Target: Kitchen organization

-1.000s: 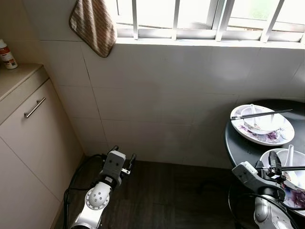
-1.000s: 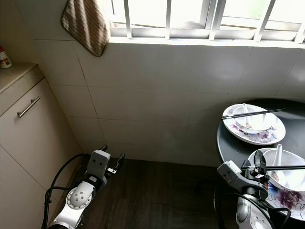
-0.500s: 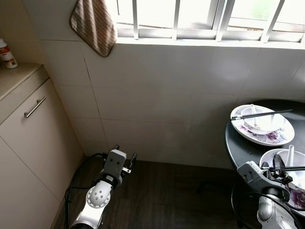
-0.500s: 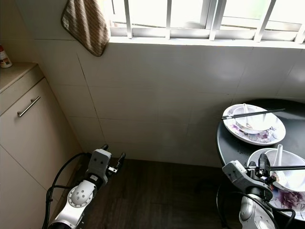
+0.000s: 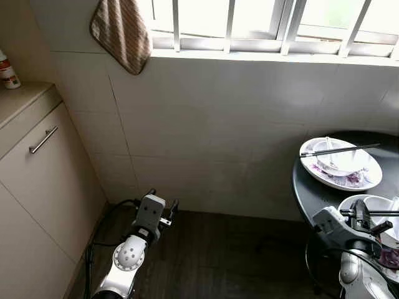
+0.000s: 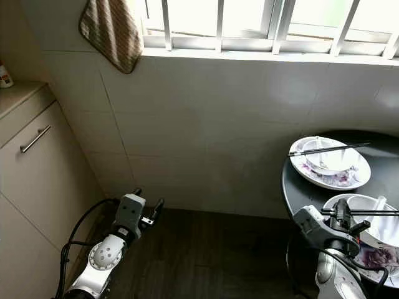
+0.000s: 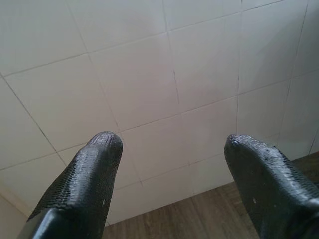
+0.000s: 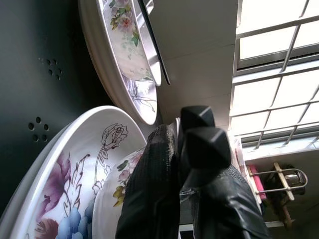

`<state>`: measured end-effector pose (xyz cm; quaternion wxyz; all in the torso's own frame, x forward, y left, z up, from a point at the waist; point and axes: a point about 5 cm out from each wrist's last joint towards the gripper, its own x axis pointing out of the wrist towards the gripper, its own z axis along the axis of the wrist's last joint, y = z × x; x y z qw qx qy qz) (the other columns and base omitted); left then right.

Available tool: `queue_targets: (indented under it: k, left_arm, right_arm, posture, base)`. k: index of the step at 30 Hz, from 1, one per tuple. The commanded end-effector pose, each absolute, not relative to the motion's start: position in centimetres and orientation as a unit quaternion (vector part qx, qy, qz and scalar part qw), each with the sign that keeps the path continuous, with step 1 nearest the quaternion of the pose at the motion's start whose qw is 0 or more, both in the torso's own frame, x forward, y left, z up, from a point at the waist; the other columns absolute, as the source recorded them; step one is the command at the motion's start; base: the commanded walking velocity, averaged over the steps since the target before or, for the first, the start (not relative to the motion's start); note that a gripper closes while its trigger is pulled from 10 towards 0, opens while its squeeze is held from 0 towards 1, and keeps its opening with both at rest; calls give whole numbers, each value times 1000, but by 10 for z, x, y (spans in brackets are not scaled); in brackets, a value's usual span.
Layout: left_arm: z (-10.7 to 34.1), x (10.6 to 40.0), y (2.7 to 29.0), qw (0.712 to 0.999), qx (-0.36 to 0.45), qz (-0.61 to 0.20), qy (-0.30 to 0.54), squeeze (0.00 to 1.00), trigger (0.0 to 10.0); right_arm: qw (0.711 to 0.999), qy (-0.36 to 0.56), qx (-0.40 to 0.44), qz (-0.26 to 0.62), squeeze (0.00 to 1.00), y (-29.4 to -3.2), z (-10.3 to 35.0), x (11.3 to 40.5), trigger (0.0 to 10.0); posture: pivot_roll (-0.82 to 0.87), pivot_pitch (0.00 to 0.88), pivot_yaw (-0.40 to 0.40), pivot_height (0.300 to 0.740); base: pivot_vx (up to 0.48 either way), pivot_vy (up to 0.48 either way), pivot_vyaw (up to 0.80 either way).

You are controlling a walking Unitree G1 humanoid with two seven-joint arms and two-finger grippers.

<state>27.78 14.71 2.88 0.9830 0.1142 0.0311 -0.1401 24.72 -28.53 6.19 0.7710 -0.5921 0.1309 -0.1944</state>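
A round black table (image 5: pixel 307 190) stands at the right. On it, a flowered plate (image 5: pixel 369 179) at the back carries a bowl, a spoon and black chopsticks (image 5: pixel 340 150). Nearer me, a second flowered plate (image 8: pixel 75 164) holds a white bowl (image 5: pixel 381 205) with chopsticks (image 5: pixel 381 213) laid across it. My right gripper (image 5: pixel 368 217) hovers at this near bowl's rim, its fingers (image 8: pixel 159 169) around the chopsticks. My left gripper (image 5: pixel 163 197) hangs low above the floor, open and empty, facing the tiled wall (image 7: pixel 149 74).
A beige cabinet (image 5: pixel 43 193) with a metal handle (image 5: pixel 43 139) fills the left; a bottle (image 5: pixel 7 67) stands on its top. A striped towel (image 5: pixel 121 31) hangs to the left of the barred window. Dark wooden floor (image 5: pixel 230 255) lies between cabinet and table. A black cable (image 5: pixel 100 230) runs by my left arm.
My right gripper has shifted a little to the right over the near bowl and tilted. The left arm has stayed where it was.
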Motion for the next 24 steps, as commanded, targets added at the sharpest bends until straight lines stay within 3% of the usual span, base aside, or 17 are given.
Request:
queue_targets:
  k: [1,6,8,9,10,14,21,23,24]
  left_arm:
    - [31,281,146,984,112,-138,25,0,10000]
    - [31,281,146,984,110,-137,25,0,10000]
    - [31,281,146,984,110,-136,25,0,10000]
    - [31,281,146,984,110,-136,25,0,10000]
    - [31,281,146,984,110,-136,25,0,10000]
    - [31,281,146,984,107,-136,25,0,10000]
    - [31,281,146,985,105,-135,25,0,10000]
    - [31,281,146,985,105,-135,25,0,10000]
    - [31,281,146,985,105,-135,24,0,10000]
  right_arm:
    - [770,141,-595,-179,0,-282,56,245,0]
    - [749,119,-631,-164,0,-278,59,246,0]
    - [711,85,-679,-161,0,-274,65,248,0]
    - [711,85,-679,-161,0,-274,65,248,0]
    - [689,64,-704,-162,0,-271,70,249,0]
    - [652,12,-736,-182,0,-267,84,252,0]
    - [654,-30,-731,-193,0,-259,96,257,0]
    - [663,-33,-723,-190,0,-256,97,259,0]
    - [691,-32,-703,-167,0,-250,96,263,0]
  posture:
    - [-47,0,-11,740]
    - [-45,0,-13,740]
    - [-44,0,-14,740]
    - [-44,0,-14,740]
    - [-44,0,-14,740]
    - [-47,0,-12,740]
    - [-45,0,-12,740]
    - [-46,0,-10,740]
    - [-46,0,-8,740]
  base:
    - [0,0,0]
    - [0,0,0]
    - [0,0,0]
    - [0,0,0]
    - [0,0,0]
    - [0,0,0]
    - [0,0,0]
    - [0,0,0]
    - [0,0,0]
